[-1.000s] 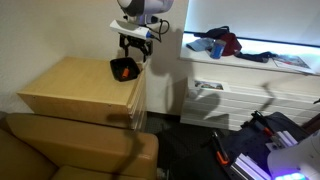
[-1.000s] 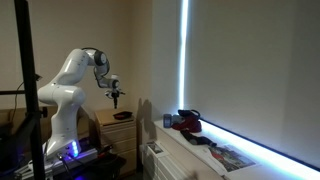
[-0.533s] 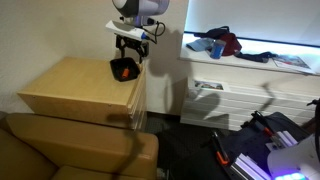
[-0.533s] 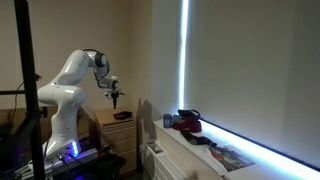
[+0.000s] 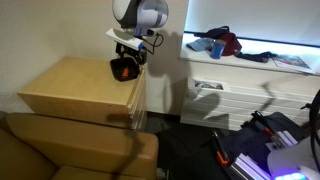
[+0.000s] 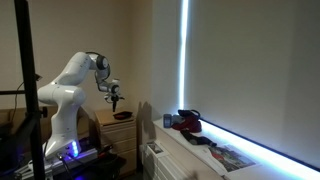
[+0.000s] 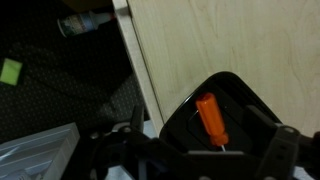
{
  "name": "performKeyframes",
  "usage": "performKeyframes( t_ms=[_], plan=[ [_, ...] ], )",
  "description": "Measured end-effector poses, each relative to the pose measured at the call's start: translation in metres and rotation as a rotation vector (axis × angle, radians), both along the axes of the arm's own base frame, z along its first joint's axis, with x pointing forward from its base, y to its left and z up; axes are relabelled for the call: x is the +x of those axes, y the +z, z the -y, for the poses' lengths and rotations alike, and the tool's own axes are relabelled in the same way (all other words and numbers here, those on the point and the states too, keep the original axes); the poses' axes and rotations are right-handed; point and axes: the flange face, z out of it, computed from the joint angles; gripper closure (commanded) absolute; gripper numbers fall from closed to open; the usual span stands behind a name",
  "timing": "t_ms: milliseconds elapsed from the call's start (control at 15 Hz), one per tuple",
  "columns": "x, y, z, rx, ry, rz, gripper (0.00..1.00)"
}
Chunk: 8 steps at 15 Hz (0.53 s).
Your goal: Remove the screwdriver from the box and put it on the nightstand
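Orange-handled screwdriver (image 7: 210,118) lay inside the black box (image 7: 182,122) at a corner of the wooden nightstand (image 7: 230,35). Spread, empty jaws hovered above it. This looked like the approach step; next they must descend and straddle the handle.

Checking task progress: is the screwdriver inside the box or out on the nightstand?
Inside. The wrist view shows the screwdriver lying within the box on the nightstand.

Three cameras, one shared corner
Close, angled down on the nightstand (image 5: 75,85) in an exterior view; far, side-on to the arm (image 6: 65,85) in an exterior view; wrist view straight down onto the box (image 7: 255,115).
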Motion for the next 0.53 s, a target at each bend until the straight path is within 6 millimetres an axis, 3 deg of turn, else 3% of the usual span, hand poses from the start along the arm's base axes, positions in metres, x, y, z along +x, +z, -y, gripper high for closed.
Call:
performKeyframes(
  t_ms=[267,533],
  plan=[
    [0.006,-0.011,0.002,0.011,-0.037,0.065,0.00],
    [0.031,-0.019,-0.009,0.015,-0.094,0.109,0.00]
  ],
)
